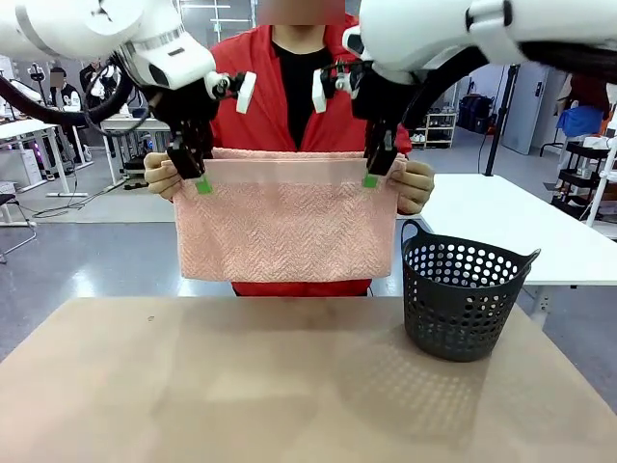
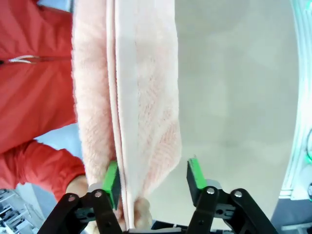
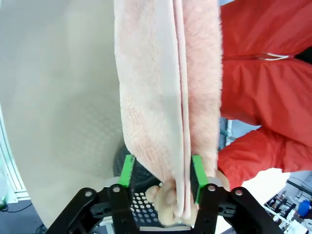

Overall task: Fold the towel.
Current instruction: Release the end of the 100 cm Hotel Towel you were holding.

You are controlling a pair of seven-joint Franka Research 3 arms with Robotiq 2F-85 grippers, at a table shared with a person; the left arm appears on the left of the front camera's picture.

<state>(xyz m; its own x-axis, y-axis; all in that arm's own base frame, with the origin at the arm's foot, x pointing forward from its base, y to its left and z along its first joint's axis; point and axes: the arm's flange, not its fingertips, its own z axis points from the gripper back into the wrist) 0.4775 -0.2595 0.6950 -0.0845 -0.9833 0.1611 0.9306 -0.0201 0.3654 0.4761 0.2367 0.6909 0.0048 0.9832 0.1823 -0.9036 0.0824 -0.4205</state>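
Note:
The salmon-pink towel (image 1: pixel 284 231) hangs doubled over in the air above the table's far edge. A person's hands (image 1: pixel 416 185) hold its top corners. My left gripper (image 1: pixel 198 178) stands at the top left corner and my right gripper (image 1: pixel 374 174) at the top right. In the left wrist view the towel (image 2: pixel 141 97) runs between the parted jaws of the left gripper (image 2: pixel 153 178), close to one green pad (image 2: pixel 112 183). In the right wrist view the right gripper (image 3: pixel 161 170) is open around the towel (image 3: pixel 161 83) and the person's fingers (image 3: pixel 163 200).
A dark perforated basket (image 1: pixel 463 299) stands on the right of the tan table (image 1: pixel 241 386). The person in a red jacket (image 1: pixel 251 106) stands behind the towel. A white table (image 1: pixel 501 222) lies farther right.

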